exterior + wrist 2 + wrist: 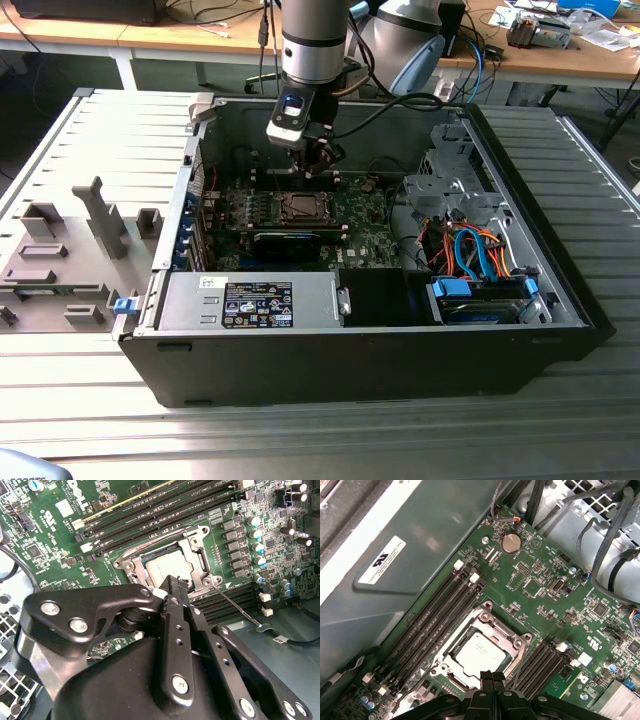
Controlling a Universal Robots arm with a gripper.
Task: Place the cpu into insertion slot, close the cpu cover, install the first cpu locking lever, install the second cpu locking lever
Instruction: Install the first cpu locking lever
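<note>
The pale silver cpu (479, 653) lies in the insertion slot (300, 208) on the green board. The shiny metal cpu cover (512, 641) lies down around it, and the cpu (167, 569) shows through the window of that cover (197, 555). A thin wire locking lever (237, 606) runs out from one socket corner and angles away over the memory slots. My gripper (318, 165) hangs inside the case just above the socket's edge. Its black fingers are shut together with nothing between them, as both wrist views show (172, 584) (492, 676).
Long black memory slots (435, 625) flank the socket on both sides. A grey labelled box (250, 300) stands at the case front, and orange and blue cables (470, 250) fill the exterior view's right. A grey fixture (60, 260) lies outside the case at the left.
</note>
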